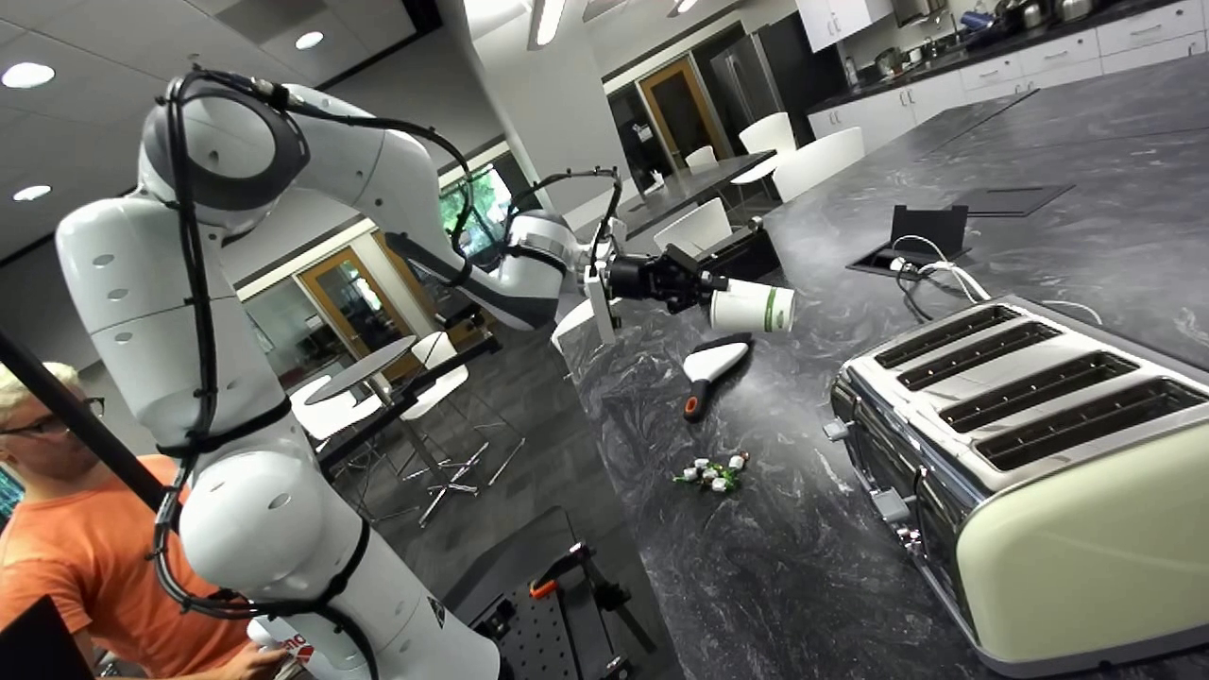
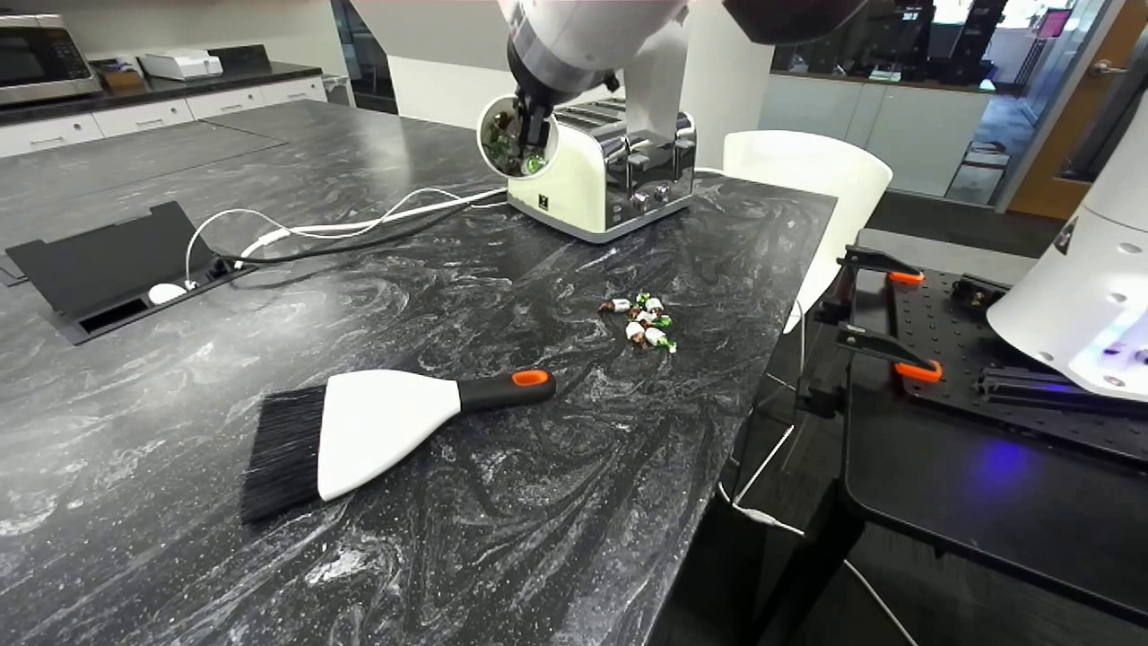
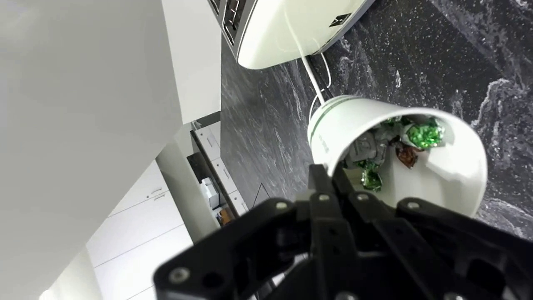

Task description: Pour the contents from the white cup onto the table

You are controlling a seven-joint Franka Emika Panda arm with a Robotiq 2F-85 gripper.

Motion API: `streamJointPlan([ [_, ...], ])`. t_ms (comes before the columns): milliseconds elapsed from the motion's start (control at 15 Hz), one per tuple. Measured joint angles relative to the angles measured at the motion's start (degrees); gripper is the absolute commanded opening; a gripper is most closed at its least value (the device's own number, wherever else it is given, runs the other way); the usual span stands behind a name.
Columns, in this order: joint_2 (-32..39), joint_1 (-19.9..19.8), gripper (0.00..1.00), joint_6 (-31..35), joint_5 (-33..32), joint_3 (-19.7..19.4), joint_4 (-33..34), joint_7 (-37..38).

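In an exterior view my pincer (image 1: pixel 722 285) reaches out with the white cup (image 1: pixel 753 308) in its hold, above the table (image 1: pixel 784 567) and tipped nearly onto its side, base pointing away from me. A brush (image 1: pixel 716 364) lies on the table, and a toaster (image 1: pixel 1067 586) stands there too.

In an exterior view I can see into the cup's mouth, where wrapped sweets (image 2: pixel 504 144) sit in a jumble. A little group of loose sweets (image 2: pixel 646 317) lies on the table near the brush's handle; whether they came from this cup I cannot tell.

In the wrist view my fingers (image 3: pixel 321 183) are closed on the cup's wall at the rim, one inside and one outside, with just that thin wall between them. The sweets rest inside, and I see none crossing the rim. A white cord (image 3: pixel 311 77) runs behind the cup.

I take the step in hand to be the pouring: the grip is made, the emptying unfinished. Next, as I judge it, I need to turn my wrist until the mouth dips below the base, over the table and away from the cord. The pinch must be firm, since a cup held by its edge alone could swing.
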Motion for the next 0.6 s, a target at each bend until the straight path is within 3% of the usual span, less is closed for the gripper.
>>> streamJointPlan([
  [600, 9.16, 0.36, 0.01, -10.72, -2.37, 4.11, -0.02, 6.75],
])
